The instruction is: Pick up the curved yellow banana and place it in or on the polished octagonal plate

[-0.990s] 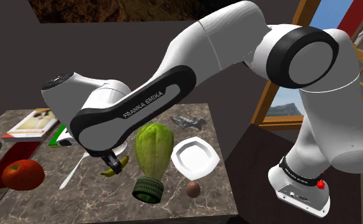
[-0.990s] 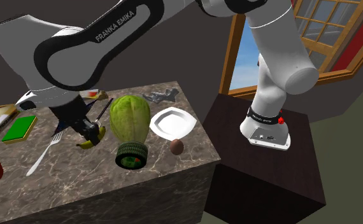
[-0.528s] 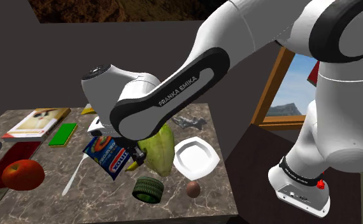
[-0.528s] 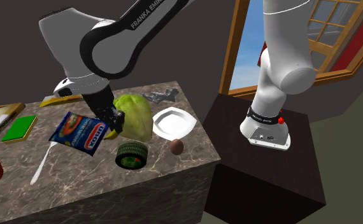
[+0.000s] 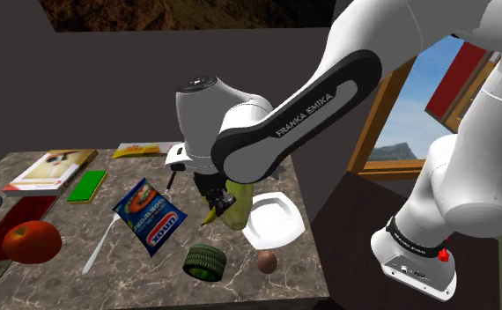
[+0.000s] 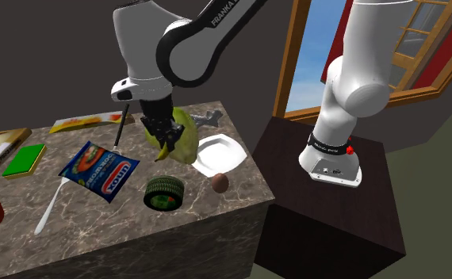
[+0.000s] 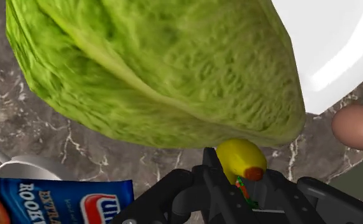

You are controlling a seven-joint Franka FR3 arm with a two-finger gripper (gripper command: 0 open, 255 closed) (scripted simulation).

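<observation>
Shoulder view, items by descending size.

1. Arm [image 5: 304,104], white with dark joints. It comes down from the upper right of the shoulder view, with the forearm slanting down to the left. The wrist is bent so that the hand points down at the table's middle.
2. Marble countertop [image 6: 208,210], grey-brown and veined. It bears all the loose items.
3. Lettuce head [image 7: 155,70], pale green, lying directly under and ahead of the hand, just beside the plate.
4. Octagonal plate [image 5: 274,222], white and glossy, near the table edge closest to the stand. Nothing rests on it.
5. Blue food packet [image 6: 99,170], lying flat on the far side of the lettuce from the plate.
6. Gripper [image 5: 214,201], black, its fingers clamped on item 7.
7. Banana [image 7: 236,156], yellow with a brown tip. It is gripped between the fingers and hangs end-down in front of the lettuce, short of the plate. Contact with the lettuce cannot be told.
8. Brown egg [image 6: 220,183], on the marble near the plate's rim.
</observation>
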